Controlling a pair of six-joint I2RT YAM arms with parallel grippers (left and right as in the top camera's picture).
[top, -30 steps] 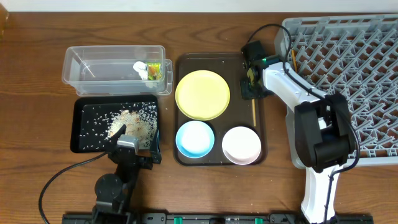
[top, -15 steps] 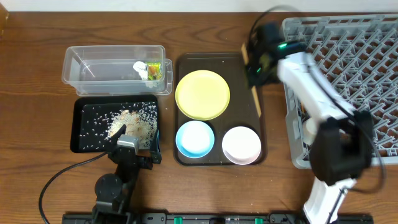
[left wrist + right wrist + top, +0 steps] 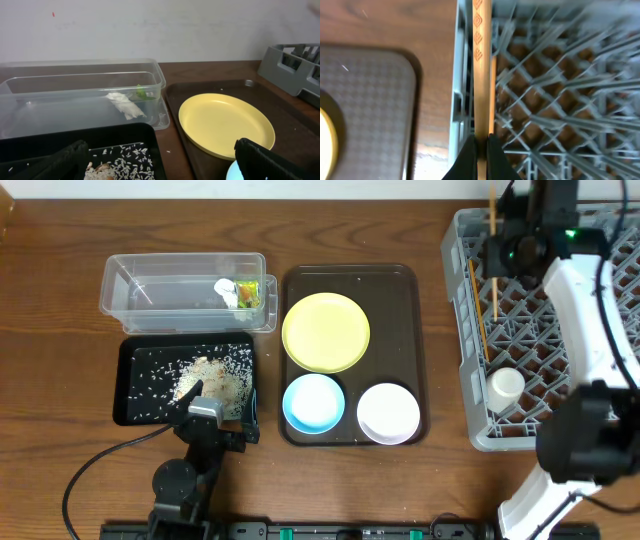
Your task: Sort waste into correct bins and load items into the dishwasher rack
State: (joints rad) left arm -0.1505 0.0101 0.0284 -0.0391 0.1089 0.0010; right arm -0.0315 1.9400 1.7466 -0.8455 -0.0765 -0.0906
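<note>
Right wrist view: right gripper (image 3: 480,146) clamped on one chopstick (image 3: 482,75), held over the rack's (image 3: 555,95) left wall. Overhead: second chopstick (image 3: 478,310) and cup (image 3: 506,387) lie in the rack. Plate (image 3: 326,331), blue bowl (image 3: 314,402) and white bowl (image 3: 388,412) sit on the brown tray (image 3: 405,310). Left gripper (image 3: 160,162) has its fingers wide apart at the black tray (image 3: 135,380) of rice (image 3: 215,372).

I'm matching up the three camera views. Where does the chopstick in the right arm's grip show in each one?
Overhead: the chopstick runs top to bottom at the upper right, above the left part of the dishwasher rack.
Left wrist: not in it; only a corner of the rack shows at the right.
Right wrist: it runs up the centre from the right gripper, jaws shut on it.
Shared landmark: the rack's grey wall.
</note>
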